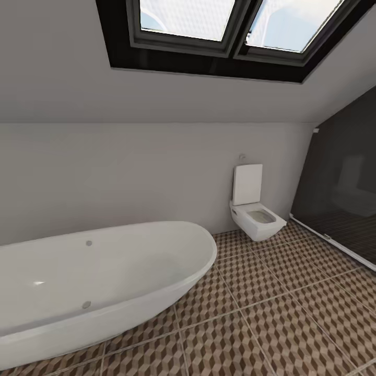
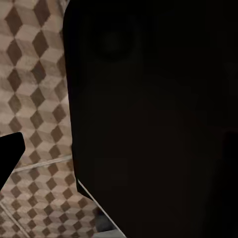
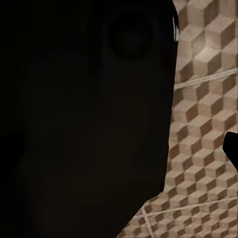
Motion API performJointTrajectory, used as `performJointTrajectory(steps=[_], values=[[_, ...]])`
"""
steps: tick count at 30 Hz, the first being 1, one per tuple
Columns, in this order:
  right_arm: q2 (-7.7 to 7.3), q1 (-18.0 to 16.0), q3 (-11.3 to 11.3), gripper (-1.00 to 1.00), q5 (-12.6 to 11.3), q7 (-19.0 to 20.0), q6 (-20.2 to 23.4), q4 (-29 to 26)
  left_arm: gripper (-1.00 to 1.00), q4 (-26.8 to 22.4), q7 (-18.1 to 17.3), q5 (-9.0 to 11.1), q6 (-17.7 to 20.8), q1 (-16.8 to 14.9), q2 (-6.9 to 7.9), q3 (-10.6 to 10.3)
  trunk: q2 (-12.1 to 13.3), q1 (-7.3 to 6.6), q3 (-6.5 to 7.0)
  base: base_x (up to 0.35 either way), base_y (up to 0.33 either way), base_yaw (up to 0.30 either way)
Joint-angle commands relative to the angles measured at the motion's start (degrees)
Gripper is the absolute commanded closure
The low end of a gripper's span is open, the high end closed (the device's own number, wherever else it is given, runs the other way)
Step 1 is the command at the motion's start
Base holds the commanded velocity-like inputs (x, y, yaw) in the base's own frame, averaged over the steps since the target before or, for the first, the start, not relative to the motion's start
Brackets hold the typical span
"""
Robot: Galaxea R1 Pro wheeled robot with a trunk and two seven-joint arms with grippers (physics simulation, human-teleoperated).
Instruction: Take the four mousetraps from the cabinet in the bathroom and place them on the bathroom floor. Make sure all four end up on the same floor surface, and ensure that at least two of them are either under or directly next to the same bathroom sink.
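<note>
White bathtub (image 1: 99,277) and toilet (image 1: 255,209) against a pale wall (image 1: 130,172), skylight (image 1: 235,26) in the sloped ceiling, cube-patterned tiled floor (image 1: 271,313), dark glass shower (image 1: 344,183).

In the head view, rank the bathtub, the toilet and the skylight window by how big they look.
Largest to smallest as they appear:
1. The bathtub, though it is nearest the camera and cut by the frame edge.
2. The skylight window, also cut by the frame's top.
3. The toilet, against the far wall, so distance shrinks it.

Head view toward bathtub (image 1: 94,282) and toilet (image 1: 256,209) — both wrist views down, close over the shared bathroom floor (image 1: 271,324).
</note>
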Motion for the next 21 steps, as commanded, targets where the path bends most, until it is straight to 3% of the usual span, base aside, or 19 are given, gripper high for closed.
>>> performJointTrajectory(steps=[1,10,14,21], values=[[0.33,-0.3,0.1,-1.00,0.1,-0.2,-0.3,-0.3,-1.00,-0.2,-0.1,-0.1,-0.3,0.3,-0.34,0.1,0.0,0.00,0.00,0.000,0.000,0.000],[3.13,-1.6,0.1,-1.00,0.1,-0.1,-0.3,-0.5,-1.00,-0.2,-0.1,-0.1,-0.6,3.3,-3.23,0.1,0.0,0.00,0.00,0.000,0.000,0.000],[3.27,-1.7,0.1,-1.00,0.1,-0.1,-0.3,-0.5,-1.00,-0.2,-0.1,-0.1,-1.3,4.6,-4.33,0.1,0.0,0.00,0.00,0.000,0.000,0.000],[3.31,-1.7,0.1,-1.00,0.1,-0.1,-0.3,-0.5,-1.00,-0.2,-0.1,-0.1,-2.4,5.1,-4.46,0.1,0.0,0.00,0.00,0.000,0.000,0.000]])
